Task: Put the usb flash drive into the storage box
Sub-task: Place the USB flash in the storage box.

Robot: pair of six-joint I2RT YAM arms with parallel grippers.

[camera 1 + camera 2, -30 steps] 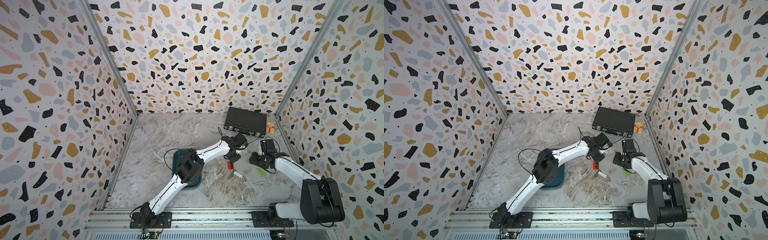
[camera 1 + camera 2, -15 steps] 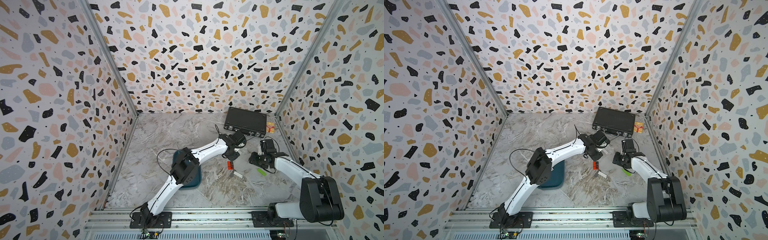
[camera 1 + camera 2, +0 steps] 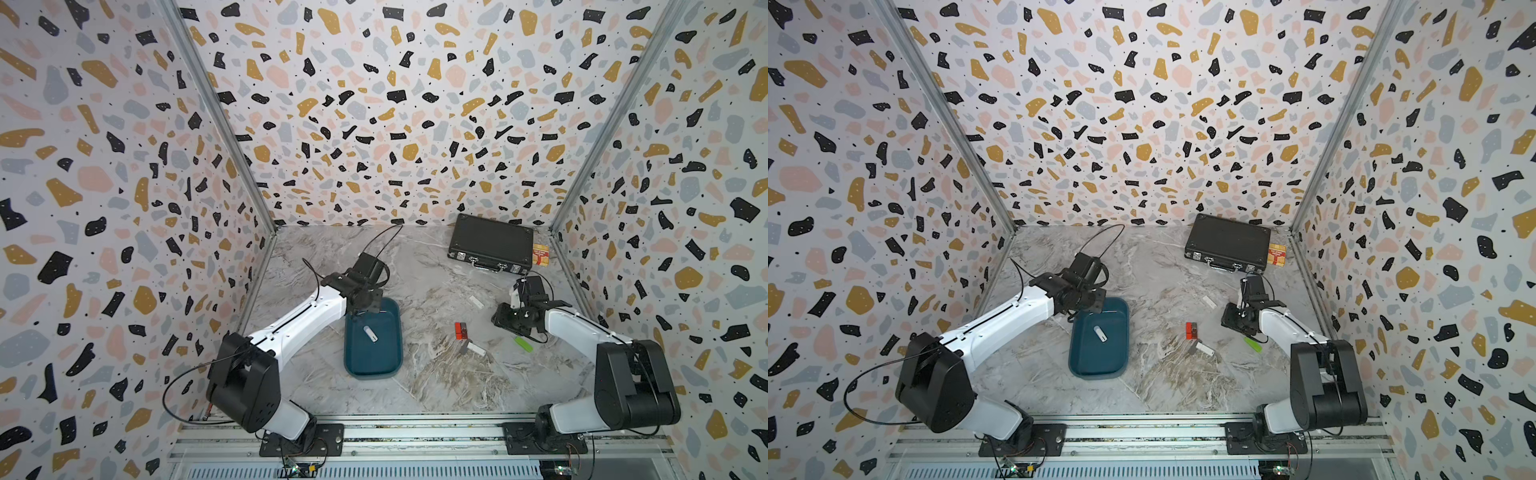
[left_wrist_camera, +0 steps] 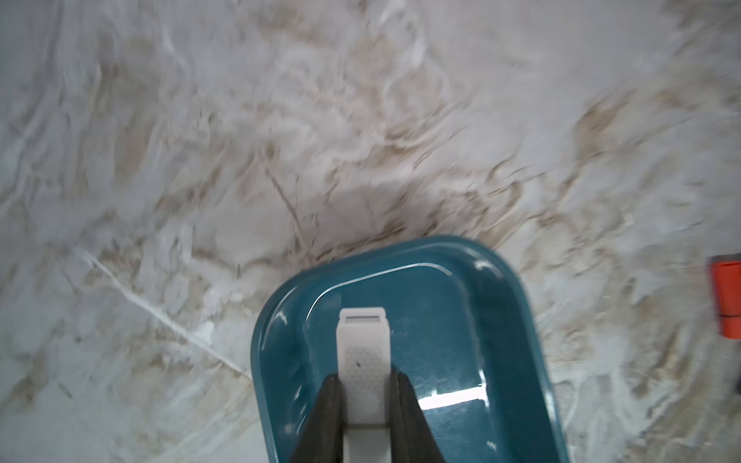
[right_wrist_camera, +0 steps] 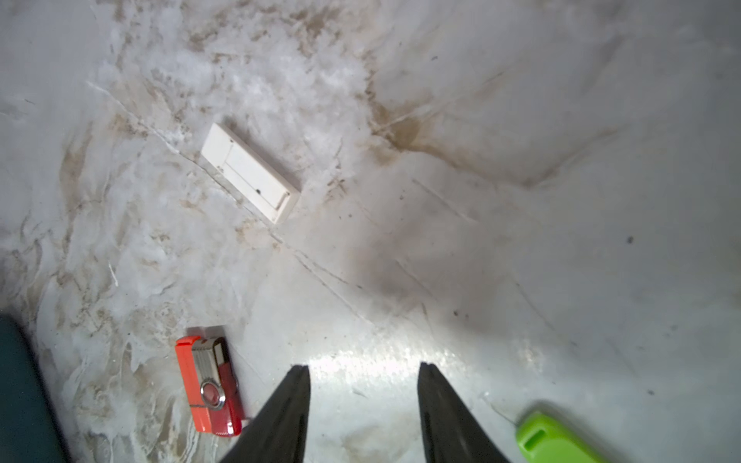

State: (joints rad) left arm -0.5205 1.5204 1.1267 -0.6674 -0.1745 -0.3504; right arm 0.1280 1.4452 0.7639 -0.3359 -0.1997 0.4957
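Two white USB flash drives are found at the storage box point(image 3: 372, 375). One white flash drive point(image 4: 363, 352) is clamped in the left gripper point(image 4: 365, 377), whose jaws are closed against its sides, and it is held above the teal floor of the box, as the blurred left wrist view shows; it is hidden under the gripper in both top views. A second white drive point(image 3: 370, 334) is seen lying loose and slantwise on the box floor, about mid-length. With twelve o'clock taken toward the back wall, the left gripper is placed over the box's 11 o'clock corner. On the marble tabletop point(image 3: 436, 386), a red swivel drive point(image 3: 460, 330) lies at 3 o'clock from the box, well apart from it; a grey-and-white drive point(image 3: 473, 347) lies just beside it at 5 o'clock, and a flat white rectangular piece point(image 3: 476, 301) lies near it at 1 o'clock. A green drive point(image 3: 523, 343) lies farther toward 3 o'clock. The right gripper point(image 5: 363, 366) is held with its jaws apart and nothing between them, over bare marble between the red and green drives. A closed black briefcase point(image 3: 492, 243) sits at 2 o'clock from the box, by the back wall.
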